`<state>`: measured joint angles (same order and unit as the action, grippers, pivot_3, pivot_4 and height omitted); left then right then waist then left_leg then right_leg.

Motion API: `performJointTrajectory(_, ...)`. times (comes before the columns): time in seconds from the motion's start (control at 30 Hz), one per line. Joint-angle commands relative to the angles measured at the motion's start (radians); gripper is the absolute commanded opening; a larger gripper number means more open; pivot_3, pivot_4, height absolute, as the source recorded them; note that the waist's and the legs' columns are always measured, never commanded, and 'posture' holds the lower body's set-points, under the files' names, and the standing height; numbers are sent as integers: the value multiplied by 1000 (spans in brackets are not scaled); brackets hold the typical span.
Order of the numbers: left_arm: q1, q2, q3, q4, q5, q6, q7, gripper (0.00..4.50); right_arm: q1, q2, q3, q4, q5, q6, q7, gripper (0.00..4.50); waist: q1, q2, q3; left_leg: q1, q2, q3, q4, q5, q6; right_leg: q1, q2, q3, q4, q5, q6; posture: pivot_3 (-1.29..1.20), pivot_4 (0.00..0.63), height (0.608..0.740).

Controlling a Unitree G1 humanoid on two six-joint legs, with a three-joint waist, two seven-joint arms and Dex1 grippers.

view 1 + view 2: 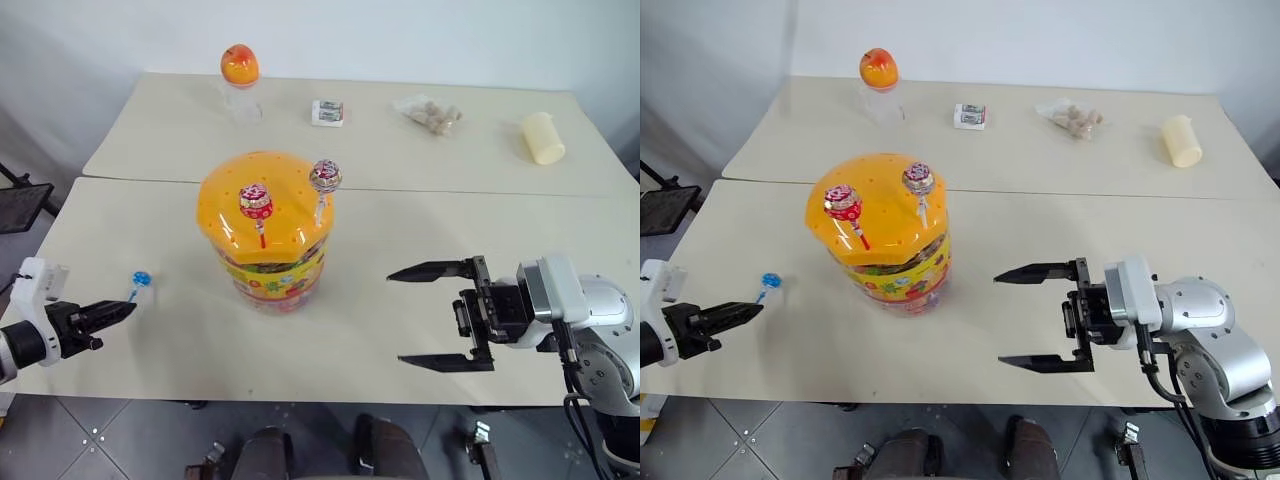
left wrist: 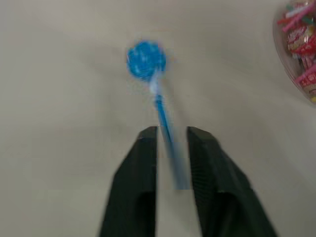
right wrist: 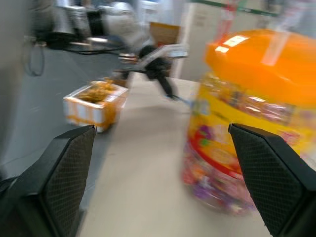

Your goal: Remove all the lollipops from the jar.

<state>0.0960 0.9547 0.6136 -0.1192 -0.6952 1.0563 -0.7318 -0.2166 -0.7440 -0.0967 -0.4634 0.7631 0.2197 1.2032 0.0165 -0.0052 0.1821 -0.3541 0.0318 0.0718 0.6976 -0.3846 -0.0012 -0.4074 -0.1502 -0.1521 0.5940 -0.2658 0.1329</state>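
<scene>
The jar (image 1: pixel 268 262), a clear tub with a colourful label and an orange domed lid, stands at the middle of the near table. Two lollipops stick up from its lid, a red one (image 1: pixel 255 203) and a white-purple one (image 1: pixel 325 177). A blue lollipop (image 1: pixel 140 279) is just above the table left of the jar. My left gripper (image 1: pixel 125 310) is low at its stick end. In the left wrist view its fingers (image 2: pixel 138 163) stand slightly apart and the blue stick (image 2: pixel 165 128) runs through the gap. My right gripper (image 1: pixel 395 317) hovers wide open and empty, right of the jar, pointing at it.
On the far table stand an orange ball-topped clear bottle (image 1: pixel 240 75), a small box (image 1: pixel 327 112), a bag of snacks (image 1: pixel 430 113) and a pale yellow cylinder (image 1: pixel 543 138). A seam (image 1: pixel 420 190) separates the two tables. The near table edge runs nearer me than both grippers.
</scene>
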Motion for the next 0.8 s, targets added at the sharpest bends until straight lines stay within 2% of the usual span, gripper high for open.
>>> performJointTrajectory(0.03,6,44,49,24,8,-53,-73,2145,-51,42,-37,-39,63,51,-121,4500,-4,0,0,0,0,1,0,0,0,-1,0,1,0,0,0,0,150,740)
performJointTrajectory(0.17,-59,10,74,46,-8,-230,-165,3388,-121,77,-20,-30,128,116,-165,4500,-1,0,0,0,1,3,0,0,0,-2,1,1,1,-1,-1,0,150,740)
performJointTrajectory(0.23,-84,-27,129,39,-100,-257,-250,3967,-176,114,-5,-8,163,156,-210,4500,-1,0,0,0,1,3,1,0,0,-2,0,1,1,0,-1,0,150,740)
performJointTrajectory(0.3,-75,-75,202,-33,-241,-265,-380,3967,-251,163,30,29,162,196,-256,4500,-4,0,0,-1,1,4,1,0,0,-3,0,2,1,0,-1,0,150,740)
performJointTrajectory(0.33,-89,-99,228,-68,-336,-231,-388,3967,-288,192,49,53,154,208,-271,4500,-9,0,0,-1,1,4,0,0,0,-3,0,2,1,0,-1,0,150,740)
performJointTrajectory(0.43,-139,-176,239,-181,-501,-227,-337,3967,-361,244,88,106,122,219,-272,4500,-17,0,0,-1,1,4,1,0,-1,-4,0,2,3,0,-1,0,150,740)
performJointTrajectory(0.57,-182,-243,215,-312,-709,-238,-192,3967,-424,288,124,158,86,223,-256,4500,-19,0,0,0,1,2,2,0,0,-3,-1,3,5,0,-1,0,150,740)
performJointTrajectory(0.67,-163,-270,192,-377,-732,-270,-155,3967,-438,299,137,174,75,232,-238,4500,-21,0,0,0,1,1,2,0,0,-4,-1,3,7,0,-1,0,150,740)
performJointTrajectory(0.8,-119,-275,179,-361,-647,-330,-200,3967,-448,310,162,194,40,231,-212,4500,-22,0,0,0,0,2,2,0,0,-4,0,3,7,0,-1,0,150,740)
